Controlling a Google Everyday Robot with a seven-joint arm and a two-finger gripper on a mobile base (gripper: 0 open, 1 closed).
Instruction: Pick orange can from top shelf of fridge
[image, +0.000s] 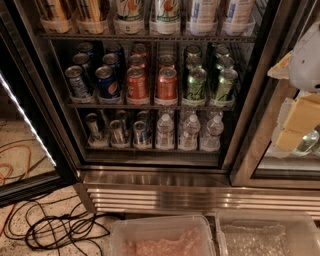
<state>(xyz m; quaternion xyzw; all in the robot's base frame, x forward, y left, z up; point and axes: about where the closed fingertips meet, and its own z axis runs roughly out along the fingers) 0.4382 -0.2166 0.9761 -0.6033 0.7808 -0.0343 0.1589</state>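
Approach step: fridge (150, 172) stands open, gripper (296, 122) off to its right, well apart from orange can (136, 83); grip state open. Can sits front row between blue cans (106, 80) and green cans (196, 82). Next: swing left, reach in level

The single camera sits close before the open fridge (165, 192), raised and tilted downward, facing its shelves (150, 105); floor (15, 237) fills the lower left, the claw (298, 122) the right edge.
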